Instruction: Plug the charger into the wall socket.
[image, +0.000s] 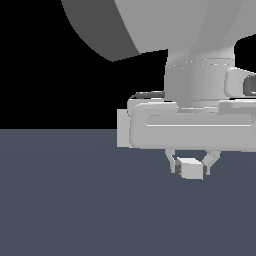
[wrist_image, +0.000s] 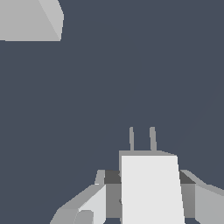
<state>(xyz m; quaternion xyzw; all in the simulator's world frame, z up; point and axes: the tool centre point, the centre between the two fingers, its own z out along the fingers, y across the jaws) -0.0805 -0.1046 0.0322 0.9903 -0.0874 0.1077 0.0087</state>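
Low and right of centre in the exterior view, the hand (image: 190, 166) grips the charger (image: 191, 168) above the floor (image: 65, 200); carrying step, prongs next need aligning with the wall socket (wrist_image: 28, 19).

Floor (image: 65, 200): a flat, plain slate-blue surface beneath me, filling the lower half of the exterior view, from 3 through 6 to 9 o'clock.
Backdrop (image: 45, 85): solid black above the floor, toward 10 o'clock.

Flat even render light, sharp edges, no cast shadows, no glare
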